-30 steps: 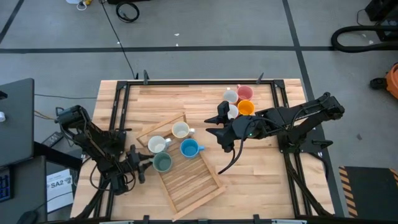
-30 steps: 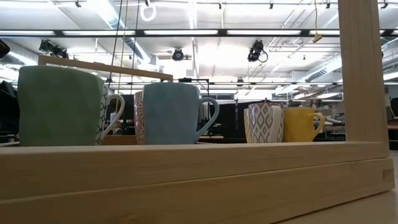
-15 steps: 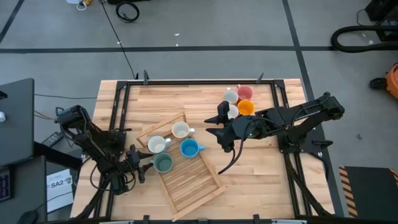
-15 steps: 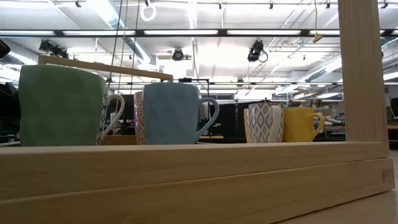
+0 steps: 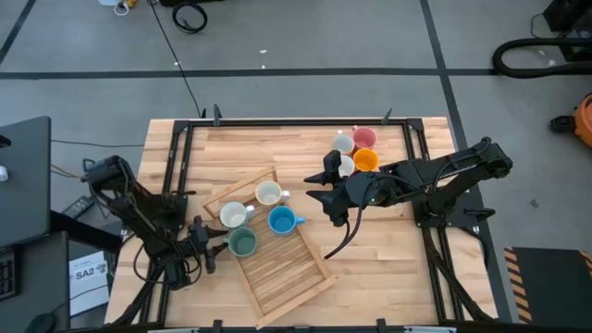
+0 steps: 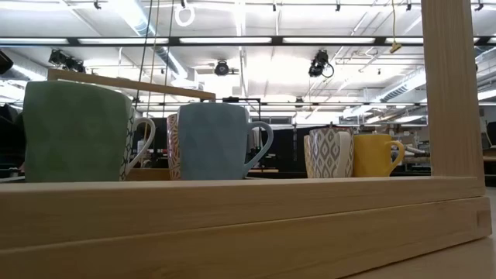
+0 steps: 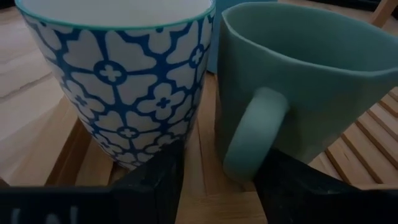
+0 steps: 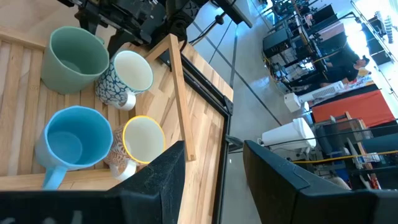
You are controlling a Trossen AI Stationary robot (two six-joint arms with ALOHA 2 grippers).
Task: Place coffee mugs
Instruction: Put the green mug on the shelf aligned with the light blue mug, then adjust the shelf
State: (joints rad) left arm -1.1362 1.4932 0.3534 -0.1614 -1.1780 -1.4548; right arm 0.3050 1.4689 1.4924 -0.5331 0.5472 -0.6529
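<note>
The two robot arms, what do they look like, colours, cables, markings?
Both arms are dark, nearly black, built of jointed segments. The left arm has loose black cables bunched along it; the right arm trails one black cable curving onto the table. Each ends in a hand with two dark, blocky fingers, matte and plain. No markings show on either.

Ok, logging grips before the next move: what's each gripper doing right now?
Left gripper: open, fingers either side of the teal mug's handle, not clamped.
Right gripper: open, holding nothing, above the table.
</note>
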